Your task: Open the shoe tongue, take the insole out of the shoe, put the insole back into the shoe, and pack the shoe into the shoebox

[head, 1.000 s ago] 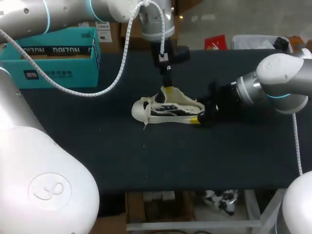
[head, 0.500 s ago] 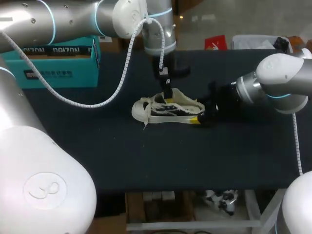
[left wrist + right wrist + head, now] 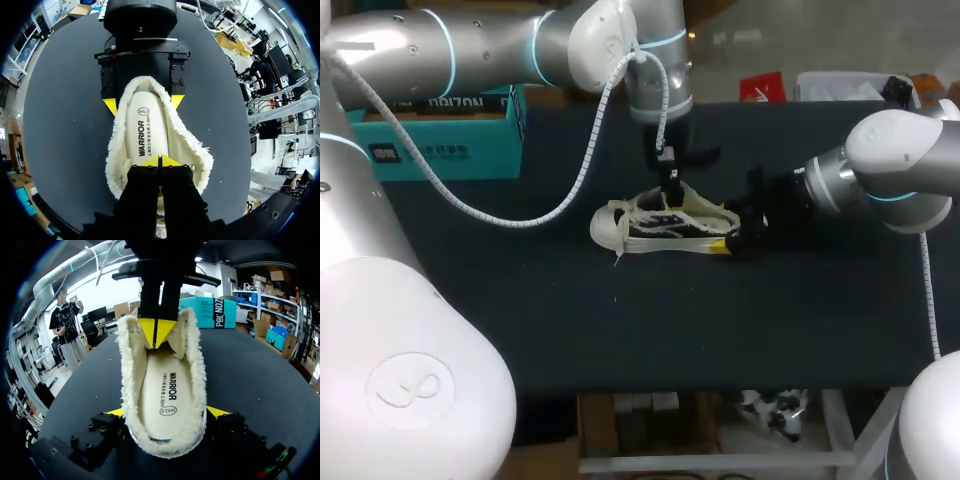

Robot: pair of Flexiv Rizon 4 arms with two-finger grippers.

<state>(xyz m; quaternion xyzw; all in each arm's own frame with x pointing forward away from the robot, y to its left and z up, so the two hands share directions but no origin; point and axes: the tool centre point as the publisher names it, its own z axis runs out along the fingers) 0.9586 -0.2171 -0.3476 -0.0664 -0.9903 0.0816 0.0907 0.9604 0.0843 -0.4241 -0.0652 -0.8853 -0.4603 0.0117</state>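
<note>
1. Low cream shoe point(image 3: 665, 225) with dark side markings and loose pale laces point(image 3: 645, 210), upright on its sole on the black table point(image 3: 720, 330), toe toward the left arm's side, heel toward the right arm's.
2. Inside the shoe: pale insole point(image 3: 165, 390) lying flat, ringed by shaggy cream fleece lining point(image 3: 196, 375) all around the collar.
3. Right gripper point(image 3: 166, 412) low at the shoe's heel, one yellow tip against each side of the heel, clamping the shoe between them.
4. Left gripper point(image 3: 159, 161) directly above the shoe's opening, at its toe end, pointing down; yellow tips pressed together with only a hairline between; impossible to tell whether any material sits caught in that line.
5. Dark print in a single line along the insole, plus a small oval stamp nearer the shoe's heel; white lettering along the side of the teal shoebox point(image 3: 445, 125).
6. Shoebox well apart from the shoe, beyond its toe and farther back, at the table's far left corner, partly behind the left arm.
7. White coiled cable point(image 3: 520, 215) drooping from the left arm, just beyond the shoe's toe.
8. Broad stretch of black tabletop from the shoe to the near edge; narrower strip from the shoe to the far edge; wide stretch from the shoe's toe toward the shoebox.
</note>
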